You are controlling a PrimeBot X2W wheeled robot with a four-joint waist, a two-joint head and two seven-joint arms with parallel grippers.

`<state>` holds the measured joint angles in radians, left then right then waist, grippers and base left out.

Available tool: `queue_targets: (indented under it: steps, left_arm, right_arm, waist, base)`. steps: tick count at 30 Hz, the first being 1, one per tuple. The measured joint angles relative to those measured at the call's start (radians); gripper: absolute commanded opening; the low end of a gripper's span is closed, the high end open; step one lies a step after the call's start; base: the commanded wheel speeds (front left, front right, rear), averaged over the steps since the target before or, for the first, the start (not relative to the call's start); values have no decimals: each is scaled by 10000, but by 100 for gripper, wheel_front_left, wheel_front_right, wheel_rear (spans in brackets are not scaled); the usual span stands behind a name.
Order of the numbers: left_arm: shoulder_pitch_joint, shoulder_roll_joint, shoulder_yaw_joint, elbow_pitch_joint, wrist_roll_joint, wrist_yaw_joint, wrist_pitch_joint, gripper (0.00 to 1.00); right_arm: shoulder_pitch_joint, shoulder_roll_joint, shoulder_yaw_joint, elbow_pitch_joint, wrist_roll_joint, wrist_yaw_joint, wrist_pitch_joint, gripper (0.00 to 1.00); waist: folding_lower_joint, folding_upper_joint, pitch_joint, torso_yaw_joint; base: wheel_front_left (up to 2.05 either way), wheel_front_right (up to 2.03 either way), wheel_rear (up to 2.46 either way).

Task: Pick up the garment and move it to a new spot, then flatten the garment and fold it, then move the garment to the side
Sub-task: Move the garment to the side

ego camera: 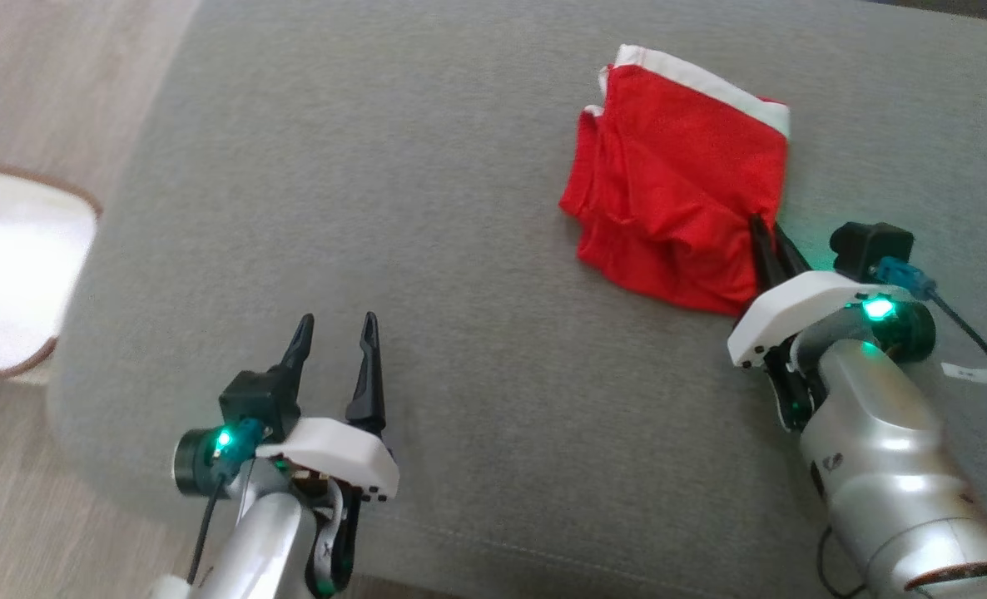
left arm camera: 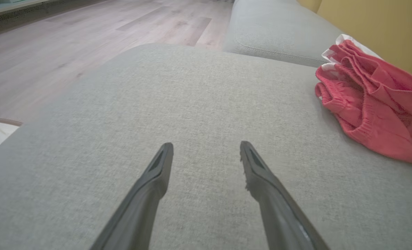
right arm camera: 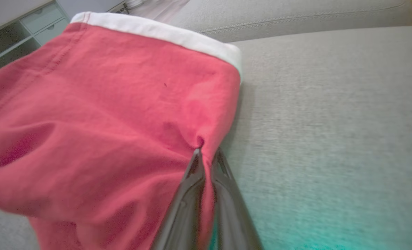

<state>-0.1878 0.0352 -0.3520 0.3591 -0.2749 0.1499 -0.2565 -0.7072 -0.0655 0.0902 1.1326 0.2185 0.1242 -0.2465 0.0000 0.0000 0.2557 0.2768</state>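
The garment [ego camera: 677, 183] is a pair of red shorts with a white waistband, lying folded and rumpled on the grey sofa cushion [ego camera: 427, 216] at the right. My right gripper [ego camera: 766, 229] is shut on the garment's near right edge; the right wrist view shows the red cloth [right arm camera: 105, 121] pinched between the two closed fingers [right arm camera: 192, 180]. My left gripper [ego camera: 335, 326] stands open over bare cushion at the lower left, well apart from the garment. In the left wrist view the garment [left arm camera: 376, 107] lies at the right, beyond the open fingers [left arm camera: 157, 173].
The cushion's rounded left edge drops to a wooden floor [ego camera: 27, 83]. A white object with a brown rim [ego camera: 11, 266] sits on the floor at the left. A second grey cushion [left arm camera: 275, 31] lies beyond, with a yellow wall [left arm camera: 376, 21] behind it. Shelving [right arm camera: 15, 31] stands further off.
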Motion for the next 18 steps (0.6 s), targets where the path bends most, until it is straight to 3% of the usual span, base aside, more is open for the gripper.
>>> queue_targets:
  steps: [9, 14, 15, 18]
  left_arm:
    - [-33, 4, 228, 107, 343, -159, 0, 100]
    - [-133, 15, 531, 213, 554, -268, 0, 100]
    - [-220, 15, 702, 272, 652, -320, 0, 100]
    - [-257, 36, 794, 297, 773, -387, 0, 100]
  right_arm:
    - [384, 25, 1020, -1032, 826, 0, -13, 0]
    - [1050, 21, 1758, -2017, 1258, 0, -15, 0]
    - [1239, 27, 2056, -2341, 1457, 0, -15, 0]
    - [1438, 31, 2311, -2771, 1707, 0, -15, 0]
  waist:
    - [0, 0, -207, -1680]
    - [0, 0, -319, -3146]
    - [0, 0, -352, -3811]
    - [0, 0, -384, -4805]
  base:
    - [0, 0, 0]
    - [0, 0, 0]
    - [0, 0, 0]
    - [0, 0, 0]
